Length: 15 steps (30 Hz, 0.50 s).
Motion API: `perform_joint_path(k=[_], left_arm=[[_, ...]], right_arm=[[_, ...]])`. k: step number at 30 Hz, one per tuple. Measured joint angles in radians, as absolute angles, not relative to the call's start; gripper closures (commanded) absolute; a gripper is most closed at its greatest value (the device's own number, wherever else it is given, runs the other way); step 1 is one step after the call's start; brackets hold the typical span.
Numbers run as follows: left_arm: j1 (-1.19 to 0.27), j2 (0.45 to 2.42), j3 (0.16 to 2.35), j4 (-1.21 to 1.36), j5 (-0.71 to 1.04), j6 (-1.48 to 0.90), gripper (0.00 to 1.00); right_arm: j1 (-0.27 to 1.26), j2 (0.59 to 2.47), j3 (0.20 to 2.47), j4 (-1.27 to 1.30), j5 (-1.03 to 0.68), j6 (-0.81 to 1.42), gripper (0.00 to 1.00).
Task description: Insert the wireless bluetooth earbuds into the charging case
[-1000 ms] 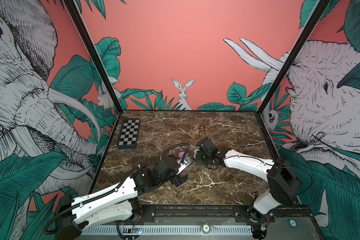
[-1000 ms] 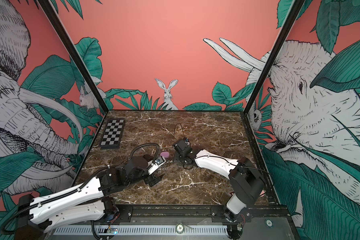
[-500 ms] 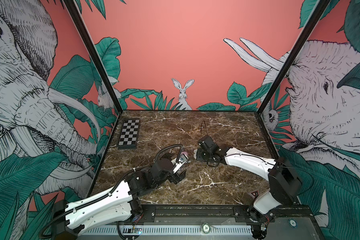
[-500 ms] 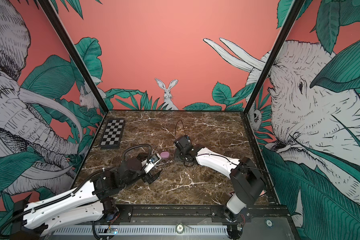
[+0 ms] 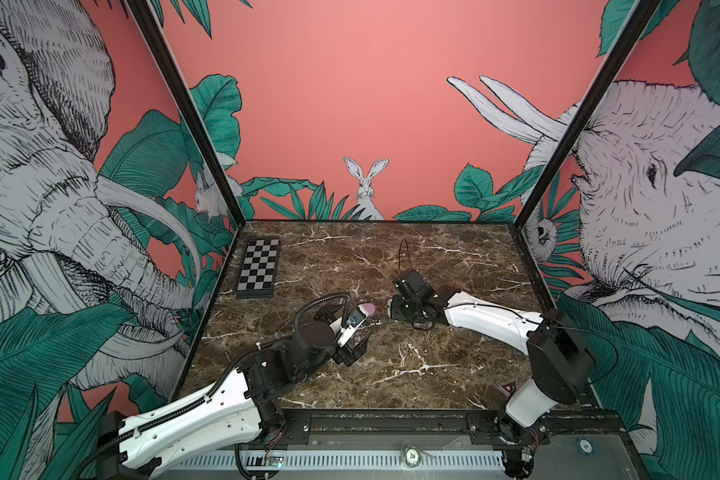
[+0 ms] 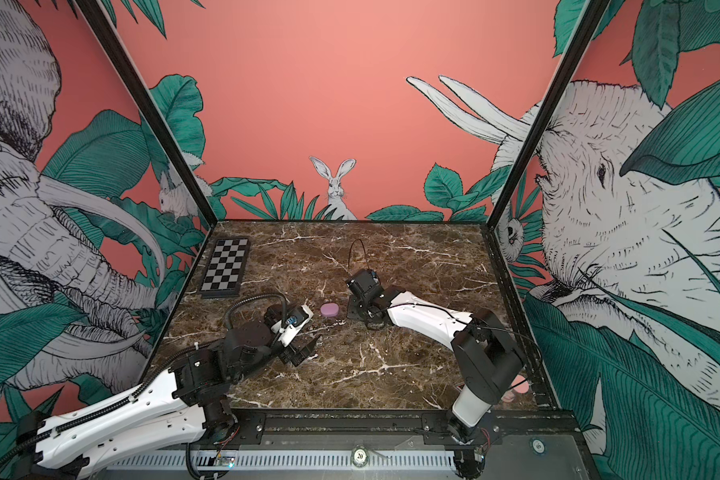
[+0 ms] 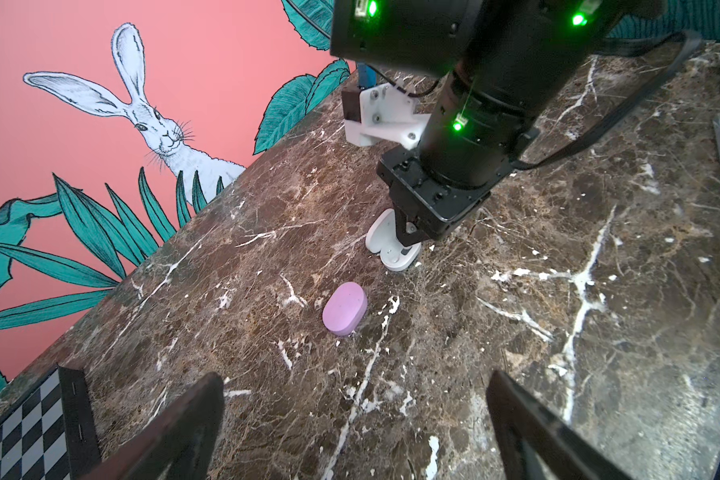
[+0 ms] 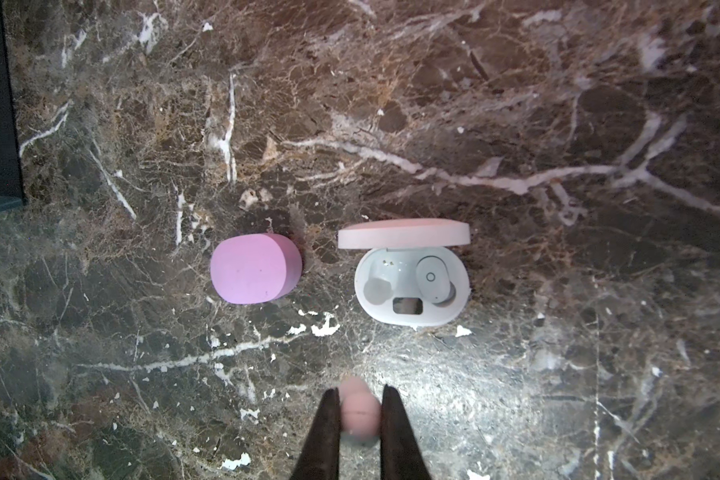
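2 cases are sitting on the marble counter [image 8: 516,124]: 1 lilac case [image 8: 255,268], lid shut, and 1 white case [image 8: 410,307], its lid [image 8: 404,232] standing open. They are lying side by side, near but apart. 2 buds are showing. 1 seated bud [image 8: 433,278], white, is resting in a socket of the white case. 1 held bud [image 8: 358,411], pale and blurred, is being pinched betw. the fingers [image 8: 395,432] of the right hand [image 8: 360,415], which is closing almost fully on it, just off the open front of the white case. The 2nd socket is showing a greyish round shape; can't tell what it is. The left hand [image 7: 354,376] is gaping wide, holding nothing, w/ the lilac case lying ahead of it, apart. 1 checkerboard [image 5: 258,272] is lying at the far left of the counter, and 1 red-marked card [image 5: 509,388] at the near right. View diffs: only the rt wrist view is showing the inside of the white case and the held bud. In both top views the right hand [image 5: 404,309] is hiding the buds, and the white case [image 5: 388,309] is peeking out as a sliver. The lilac case [image 5: 368,308] is being half covered by the left wrist cam in a top view, but the lilac case [image 6: 329,309] is showing whole in a top view. The left wrist view is showing the right hand [image 7: 408,241] standing right at the white case [image 7: 391,255]; can't tell if touching.
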<state>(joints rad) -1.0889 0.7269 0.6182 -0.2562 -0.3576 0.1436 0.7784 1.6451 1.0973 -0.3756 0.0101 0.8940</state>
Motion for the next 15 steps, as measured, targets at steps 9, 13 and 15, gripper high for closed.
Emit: perform_joint_path(k=[9,13,15], left_arm=[[-1.089,0.738,0.618,-0.255,-0.351,0.155,0.02],[-1.089,0.752,0.618,-0.256,-0.337,0.158,0.02],[-1.089,0.758,0.618,-0.256,-0.329,0.158,0.02]], right_arm=[[0.766,1.677,1.100,-0.374,0.002,0.889,0.89],[0.762,1.681,1.101,-0.373,-0.001,0.889,0.89],[0.760,1.684,1.101,-0.372,-0.002,0.889,0.89]])
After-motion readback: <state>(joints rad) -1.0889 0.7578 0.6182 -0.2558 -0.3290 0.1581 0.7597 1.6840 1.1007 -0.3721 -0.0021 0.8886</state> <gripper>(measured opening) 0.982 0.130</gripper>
